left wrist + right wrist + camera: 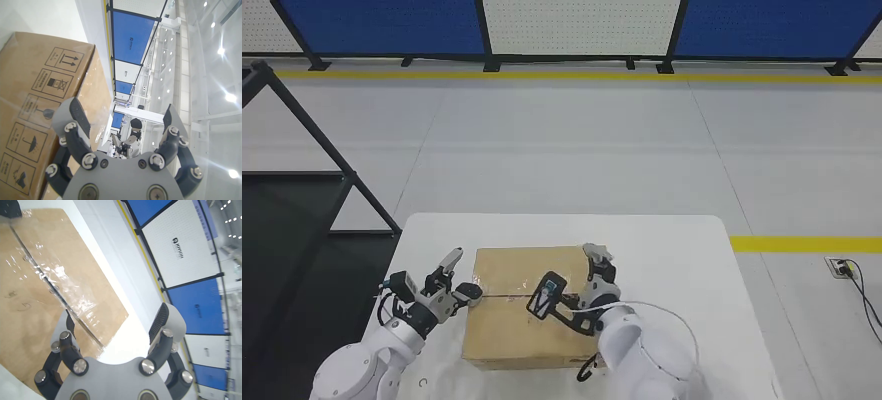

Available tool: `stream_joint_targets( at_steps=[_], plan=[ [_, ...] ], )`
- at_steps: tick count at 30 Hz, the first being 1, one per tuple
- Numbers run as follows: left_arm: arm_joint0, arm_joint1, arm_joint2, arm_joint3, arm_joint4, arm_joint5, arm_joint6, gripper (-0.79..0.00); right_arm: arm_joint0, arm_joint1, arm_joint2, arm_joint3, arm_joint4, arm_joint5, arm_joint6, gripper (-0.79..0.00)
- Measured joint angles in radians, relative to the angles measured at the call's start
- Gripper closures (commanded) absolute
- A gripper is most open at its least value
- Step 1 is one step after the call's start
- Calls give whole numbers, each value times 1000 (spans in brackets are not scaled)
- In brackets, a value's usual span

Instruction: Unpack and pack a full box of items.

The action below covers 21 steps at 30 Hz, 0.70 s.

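Arms are flanking a closed brown cardboard box (pixel 512 270) that is sitting on the near half of a white table (pixel 682 250), and both are bending in from the robot's side.

The left arm is lying low beside the box's left wall. The left gripper (pixel 122 111) is standing wide open and gripping nothing. One of its fingers (pixel 79 113) is sitting just beside the box's side wall, which carries printed handling symbols, and the other is pointing into open air. From above, that nearer finger is lying at the left end of the lid seam. Whether it is touching the cardboard cannot be told.

The right arm is reaching over the box's right end. The right gripper (pixel 115 315) is also spread wide and holding nothing. One finger is hanging over the lid close to the seam, and the other is hanging past the box's far right corner, over the tabletop. Contact with the lid cannot be made out.

A wrinkled strip of clear tape (pixel 56 275) is running along the seam between the two top flaps, which are lying flat.

A narrow band of tabletop is lying between the box and the table's far edge, and a broad one is lying to the box's right. On the left, the box is sitting nearer the table's edge.
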Motion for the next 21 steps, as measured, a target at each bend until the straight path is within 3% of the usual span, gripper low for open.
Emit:
stream_joint_targets(
  at_steps=[3, 12, 21],
  plan=[
    [-1, 1, 2, 2, 0, -2, 2, -785, 13, -19, -55, -1, -94, -32, 62, -785],
    [-5, 4, 9, 8, -2, -5, 1, -785, 11, -19, -54, 1, -96, -30, 58, -785],
    [-10, 7, 9, 9, -6, -4, 5, -785, -16, -36, -147, 32, -451, -116, -43, -785]
  ],
)
